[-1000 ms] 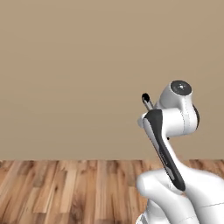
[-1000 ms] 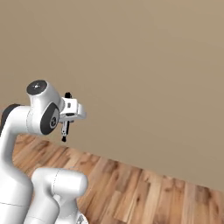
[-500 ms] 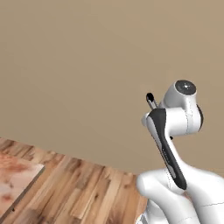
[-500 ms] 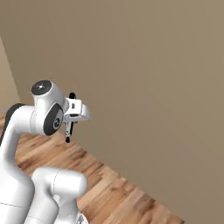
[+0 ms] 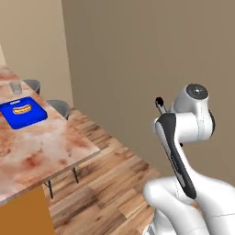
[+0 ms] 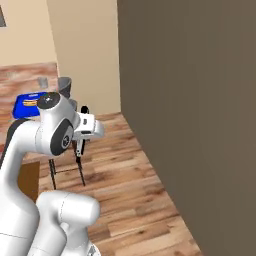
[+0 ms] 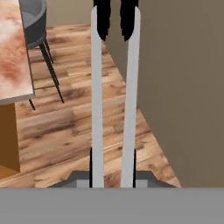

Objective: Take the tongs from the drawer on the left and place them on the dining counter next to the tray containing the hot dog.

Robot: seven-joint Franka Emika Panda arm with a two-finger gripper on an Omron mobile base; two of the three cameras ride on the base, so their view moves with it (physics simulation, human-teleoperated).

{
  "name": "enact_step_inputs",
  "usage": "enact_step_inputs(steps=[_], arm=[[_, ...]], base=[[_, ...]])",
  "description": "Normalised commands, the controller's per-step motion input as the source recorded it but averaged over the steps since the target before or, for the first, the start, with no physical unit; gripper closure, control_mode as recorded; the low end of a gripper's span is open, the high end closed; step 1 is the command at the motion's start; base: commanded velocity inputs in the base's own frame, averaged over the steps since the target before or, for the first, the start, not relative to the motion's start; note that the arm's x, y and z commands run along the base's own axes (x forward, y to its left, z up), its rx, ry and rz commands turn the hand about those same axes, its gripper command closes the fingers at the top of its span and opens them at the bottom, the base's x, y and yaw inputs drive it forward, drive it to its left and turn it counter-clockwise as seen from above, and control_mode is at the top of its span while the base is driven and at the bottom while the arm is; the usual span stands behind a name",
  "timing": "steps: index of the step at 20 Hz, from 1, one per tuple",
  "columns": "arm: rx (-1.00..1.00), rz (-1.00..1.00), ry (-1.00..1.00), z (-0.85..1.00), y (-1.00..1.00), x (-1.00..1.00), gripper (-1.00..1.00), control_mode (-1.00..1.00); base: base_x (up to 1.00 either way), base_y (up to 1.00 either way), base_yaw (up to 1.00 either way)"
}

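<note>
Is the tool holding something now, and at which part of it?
Yes, the tongs, gripped near the joined end; the black tips point away from the tool.

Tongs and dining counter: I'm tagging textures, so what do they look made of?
Tongs: probably matte grey metal, given the thin flat uniform arms; black tips may be rubber or plastic. Dining counter: looks like polished marble, mottled reddish-brown and cream.

The tray (image 5: 23,113) is lying on the tabletop (image 5: 43,151), well to the left of the arm, with the hot dog (image 5: 21,109) sitting inside it. A cup (image 5: 16,87) is standing just behind the tray, and stools (image 5: 59,108) are tucked along the tabletop's right edge. The tongs (image 7: 113,96) are reaching forward from between the jaws over the floor (image 7: 78,122), beside the wall (image 7: 183,87) on the right, seemingly apart from everything.
</note>
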Motion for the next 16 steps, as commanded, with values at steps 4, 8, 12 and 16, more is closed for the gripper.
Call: enact_step_inputs(steps=[4,8,12,16], arm=[[0.00,0.00,0.00,0.00,0.00,0.00,1.00,1.00],[0.00,0.00,0.00,0.00,0.00,0.00,1.00,1.00],[0.00,0.00,0.00,0.00,0.00,0.00,1.00,1.00],[0.00,0.00,0.00,0.00,0.00,0.00,1.00,1.00]], base=[[0.06,-0.64,0.61],[0.00,-0.67,0.44],[-0.01,-0.65,0.37],[0.20,-0.64,0.52]])
